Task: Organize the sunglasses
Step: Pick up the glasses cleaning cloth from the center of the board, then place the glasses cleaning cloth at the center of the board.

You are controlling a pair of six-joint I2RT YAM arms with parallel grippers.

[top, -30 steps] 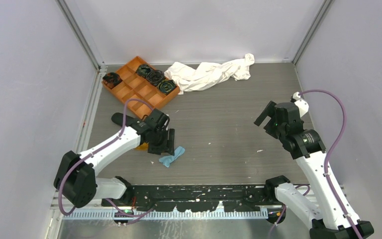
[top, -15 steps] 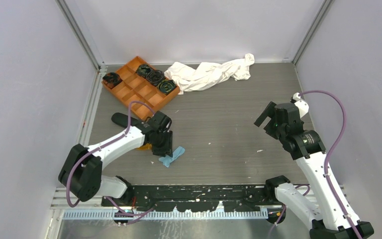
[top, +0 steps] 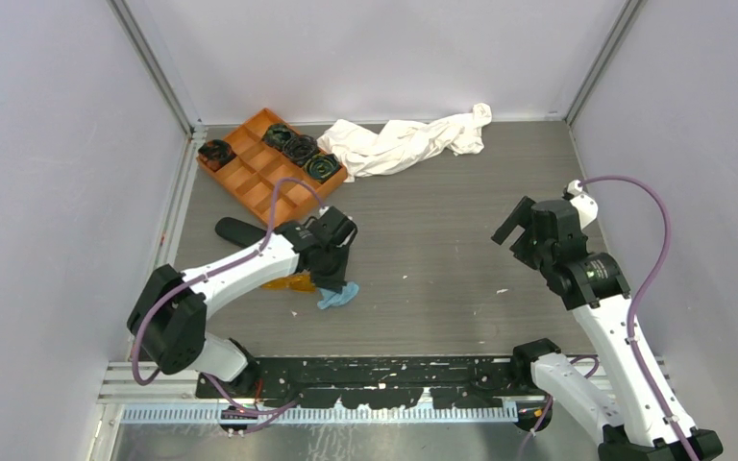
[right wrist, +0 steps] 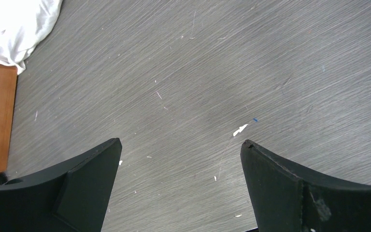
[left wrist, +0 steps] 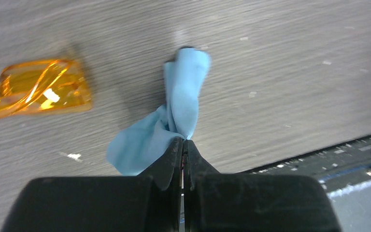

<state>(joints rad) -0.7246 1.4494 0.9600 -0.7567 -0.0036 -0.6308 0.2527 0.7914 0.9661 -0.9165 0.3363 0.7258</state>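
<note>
The sunglasses, amber with orange lenses, lie folded on the grey table just left of my left gripper. In the left wrist view they sit at the left edge. My left gripper is shut on a bunched light blue cloth, pinching it near its middle while the cloth hangs down to the table. My right gripper hovers over bare table at the right, open with nothing between its fingers.
A black oval glasses case lies behind the left arm. An orange divided tray with black items stands at the back left. A crumpled white cloth lies at the back. A black rail runs along the near edge.
My left gripper has moved right, past the sunglasses, and shut on the blue cloth, which has shifted slightly right. The right arm has not moved.
</note>
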